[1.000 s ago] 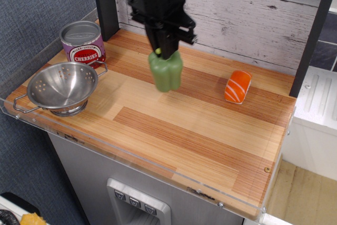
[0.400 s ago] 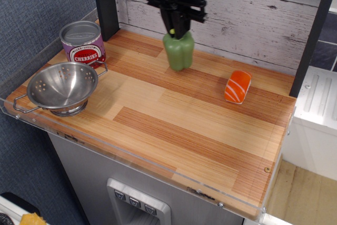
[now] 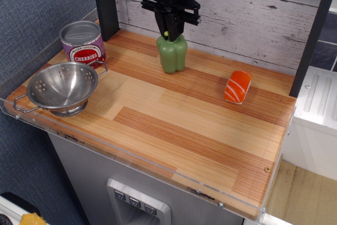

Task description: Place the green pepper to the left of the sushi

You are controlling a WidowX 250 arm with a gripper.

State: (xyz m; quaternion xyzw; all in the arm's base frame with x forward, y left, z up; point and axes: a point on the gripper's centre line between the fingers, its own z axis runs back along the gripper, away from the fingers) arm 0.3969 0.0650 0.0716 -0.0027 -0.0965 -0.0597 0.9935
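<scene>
Over the last second I carry the light green, lobed plastic toy bell pepper from mid-board toward the rear wall, first up and to the right, then a little back to the left and lower; it now hangs upright from the black gripper, whose fingers are pinched on the short yellow-green stem, with the pepper's base at or just above the striped wooden tabletop; I cannot tell which. The small salmon nigiri toy, a glossy orange slab with faint white stripes over a white rice base, lies well apart to the pepper's right and slightly nearer the camera, unmoved. I judge the task nearly complete: the pepper already sits on the left side of the sushi, and what remains is lowering, release and a clean retreat. The pepper's smooth, blocky body should stand stably on its flat base, though the thin stem gives a narrow grip. Off to the left stand a perforated stainless-steel colander with wire handles and a purple-labelled cherries can, both unmoved; whitewashed wooden planks form the backdrop.
</scene>
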